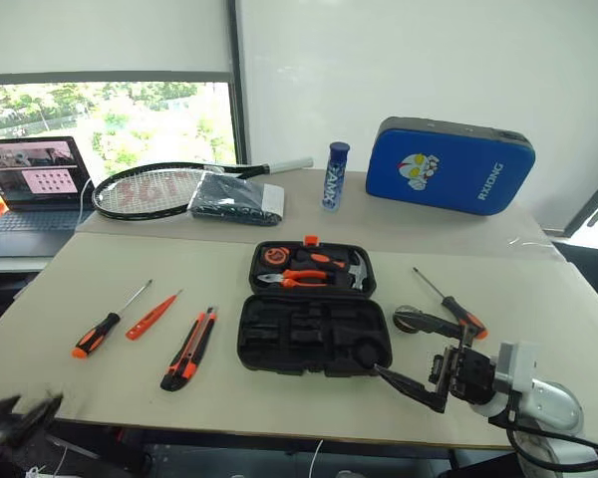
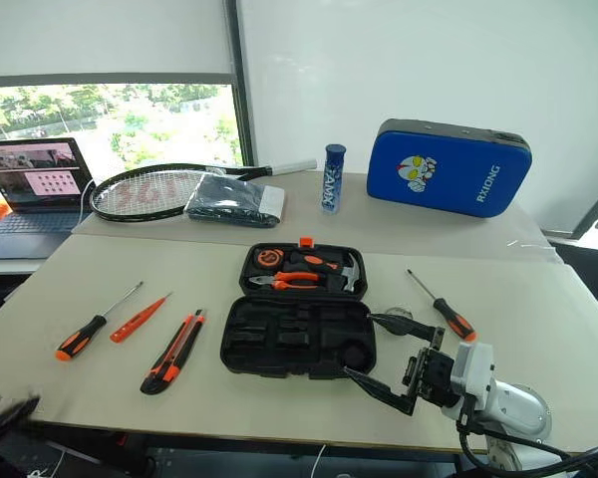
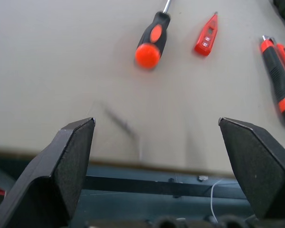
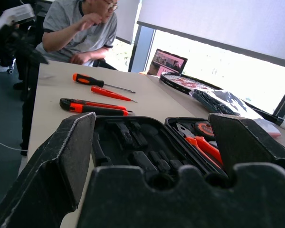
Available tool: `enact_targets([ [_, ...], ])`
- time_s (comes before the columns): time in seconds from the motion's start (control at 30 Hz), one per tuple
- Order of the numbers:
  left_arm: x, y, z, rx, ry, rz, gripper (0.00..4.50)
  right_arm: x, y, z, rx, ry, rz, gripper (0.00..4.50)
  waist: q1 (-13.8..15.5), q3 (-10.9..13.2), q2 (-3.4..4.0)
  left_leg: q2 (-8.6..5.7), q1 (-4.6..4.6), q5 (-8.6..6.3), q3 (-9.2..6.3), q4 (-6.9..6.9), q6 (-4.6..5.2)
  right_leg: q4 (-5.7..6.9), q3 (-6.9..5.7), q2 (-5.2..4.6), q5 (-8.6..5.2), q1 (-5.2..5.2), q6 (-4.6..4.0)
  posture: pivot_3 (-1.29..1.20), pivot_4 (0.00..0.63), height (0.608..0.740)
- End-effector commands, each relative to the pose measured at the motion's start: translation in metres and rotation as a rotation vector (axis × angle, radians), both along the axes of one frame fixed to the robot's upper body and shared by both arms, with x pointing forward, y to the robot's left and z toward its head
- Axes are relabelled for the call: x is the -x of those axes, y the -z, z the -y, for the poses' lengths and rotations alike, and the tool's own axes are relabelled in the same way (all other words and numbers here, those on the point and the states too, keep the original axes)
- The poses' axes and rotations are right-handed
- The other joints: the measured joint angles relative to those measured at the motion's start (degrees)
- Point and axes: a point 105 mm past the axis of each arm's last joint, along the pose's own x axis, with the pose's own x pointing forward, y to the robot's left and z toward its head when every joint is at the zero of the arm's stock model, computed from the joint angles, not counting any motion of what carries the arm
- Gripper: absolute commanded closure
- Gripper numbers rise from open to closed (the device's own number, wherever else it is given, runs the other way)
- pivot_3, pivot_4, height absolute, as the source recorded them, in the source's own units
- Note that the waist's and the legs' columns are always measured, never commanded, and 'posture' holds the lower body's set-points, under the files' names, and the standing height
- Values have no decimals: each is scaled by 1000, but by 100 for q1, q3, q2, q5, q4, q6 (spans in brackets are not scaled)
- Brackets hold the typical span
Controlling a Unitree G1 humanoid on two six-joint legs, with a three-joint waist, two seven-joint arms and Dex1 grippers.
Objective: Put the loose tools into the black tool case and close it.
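Black tool case [image 1: 314, 321] lying open at centre frame, loose tools spread on the table [image 1: 70, 289] left and right of it. Right gripper [image 1: 415, 357] at lower right beside the case, fingers apart, empty. Left gripper [image 3: 156, 156] at lower left, fingers spread wide, nothing held.

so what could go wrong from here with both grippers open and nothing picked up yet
The right gripper hovers close to the open case and the tape roll; a low sweep could knock either. The knife and screwdrivers lie flat on the table, so pinches may slip.
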Motion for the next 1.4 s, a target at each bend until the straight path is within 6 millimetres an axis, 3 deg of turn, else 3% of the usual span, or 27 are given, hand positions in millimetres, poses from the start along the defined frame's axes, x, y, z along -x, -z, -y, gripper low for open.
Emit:
enact_targets([
  [0.03, -30, -14, 11, -24, 82, -132, 16, 6, -9, -4, 13, -36, 35, 61, -11, -4, -6, -1, 3, 0, 3, 0, 0, 0, 2, -1, 0, 1, 0, 0, 150, 740],
  [0.1, -46, -19, 13, -35, 104, -190, 16, 6, -10, -6, 13, -45, 33, 61, -15, -2, -2, -3, 2, 0, 3, 0, -1, 1, 1, -2, 1, 0, 0, 0, 150, 740],
  [0.3, -94, -17, -12, -139, 10, -331, 16, 7, -14, -13, 4, -71, 22, 61, -92, 8, 19, -4, -6, 0, 1, -8, -1, 4, 0, 7, 1, -14, -2, 0, 150, 740],
  [0.47, -106, -1, -10, -197, 89, -456, 16, 6, -14, -14, 10, -74, 22, 61, -92, 8, 18, -6, -22, -3, -3, -11, -6, 5, -2, 11, 3, -25, -6, 0, 150, 740],
  [0.57, -108, 5, -12, -194, 102, -491, 679, 7, -13, -15, 8, -65, 22, 0, -61, 8, 19, -8, -29, -4, -8, -11, -7, 6, -6, 10, 3, -29, -6, 0, 150, 740],
  [0.8, -112, 1, -21, -179, 93, -447, 3350, 8, -11, -14, 14, -47, 15, 0, -63, 8, 18, -9, -22, -2, -7, -9, -9, 19, -3, 10, 2, -26, -5, 0, 150, 740],
  [0.83, -115, -6, -23, -184, 105, -395, 3619, 8, -11, -13, 17, -42, 13, 0, -65, 8, 18, -8, -22, -2, -7, -9, -9, 23, -3, 10, 1, -27, -5, 0, 150, 740],
  [0.9, -117, -17, -24, -150, 113, -320, 3678, 8, -10, -10, 22, -32, 8, 0, -66, 8, 16, -8, -20, -1, -8, -8, -9, 29, -2, 10, 1, -28, -6, 0, 150, 740],
  [1.0, -123, -69, 16, -162, 458, 80, 3678, 10, -8, -2, 39, -1, 0, 0, -50, 9, 11, -7, -27, 3, -11, -8, -16, 35, -7, 10, -1, -34, -10, 0, 150, 740],
  [1.07, -122, -83, 29, -177, 538, 162, 3678, 11, -8, 3, 50, 17, -3, 0, 5, 8, 9, -8, -34, 7, -9, -6, -23, 34, -10, 0, 0, -38, -10, 0, 150, 740],
  [1.13, -128, -91, 54, -198, 658, 204, 3678, 12, -7, 8, 62, 42, -9, 0, 60, 8, 9, -11, -35, 7, -9, 0, -23, 33, -12, -3, -1, -35, -9, 0, 150, 740],
  [1.2, -136, -85, 89, -198, 801, 90, 3678, 13, -6, 14, 76, 73, -18, 0, 115, 8, 9, -16, -33, 8, -10, 2, -23, 34, -13, -3, -2, -29, -7, 0, 150, 740],
  [1.27, -143, -75, 120, -321, 950, 13, 3678, 13, -6, 18, 72, 105, -19, 0, 174, 8, 10, -17, -32, 8, -16, 19, -23, 38, -22, -2, -3, -18, -4, 0, 150, 740],
  [1.4, -171, -62, 178, -554, 1122, 1, 3678, 7, -9, 32, 31, 210, -35, 0, 185, 7, 14, -23, -35, 8, -12, 40, -22, 38, -12, 2, 0, -9, 5, 0, 150, 740],
])
